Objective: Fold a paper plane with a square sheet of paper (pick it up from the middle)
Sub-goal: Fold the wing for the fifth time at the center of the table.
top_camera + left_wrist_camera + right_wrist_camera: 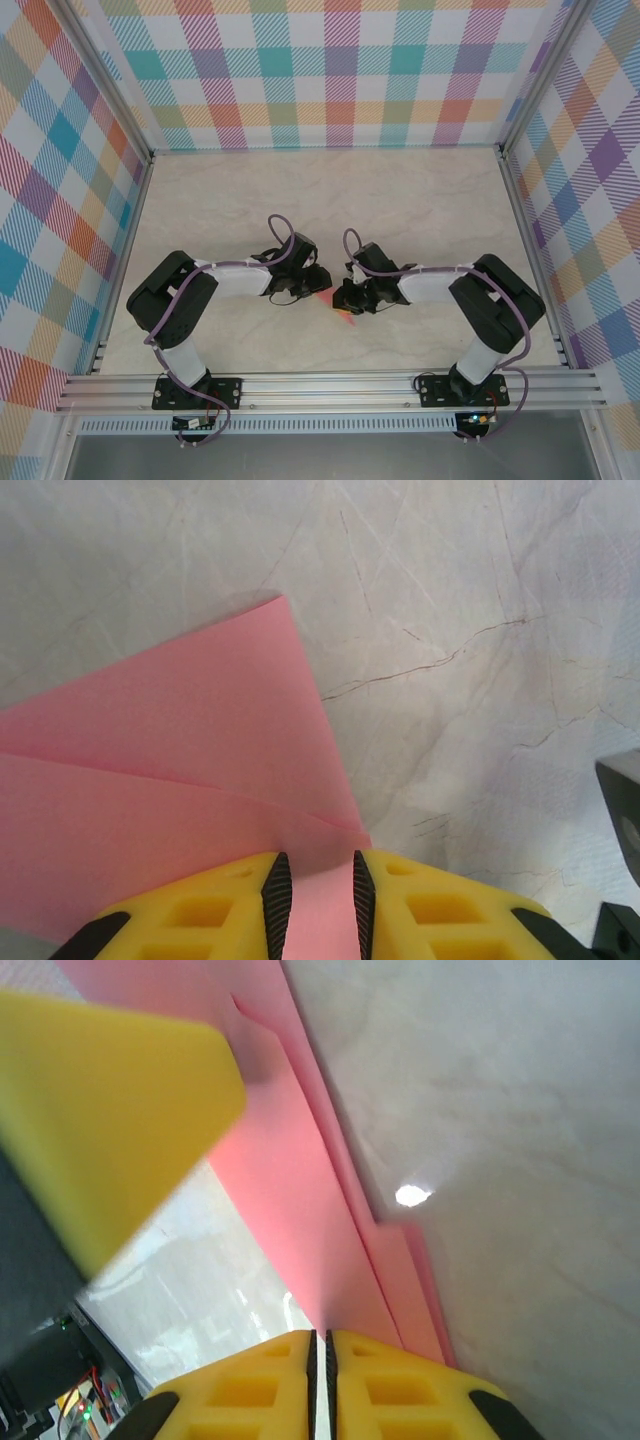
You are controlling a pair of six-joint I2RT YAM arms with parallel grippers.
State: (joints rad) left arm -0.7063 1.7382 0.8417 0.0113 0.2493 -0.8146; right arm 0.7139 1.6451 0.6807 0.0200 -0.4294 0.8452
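The square sheet of paper (pixel 338 308) is salmon pink, folded into layers, and lies on the marble table between the two arms. In the left wrist view the paper (pixel 180 750) shows a pointed flap over a lower layer. My left gripper (pixel 315 865) stands over its edge, jaws a finger-width apart, with pink paper showing in the gap. My right gripper (pixel 321 1335) has its jaws closed to a thin slit where the paper's (pixel 300 1190) creased edge runs in. One yellow finger (pixel 100 1110) of the left gripper hangs over the paper's far part. From above, the left gripper (pixel 315 283) and right gripper (pixel 347 297) almost touch.
The marble tabletop (pixel 330 200) stretches away behind the grippers. Plaid walls (pixel 330 70) close off the back and both sides. An aluminium rail (pixel 330 390) runs along the near edge and carries the arm bases.
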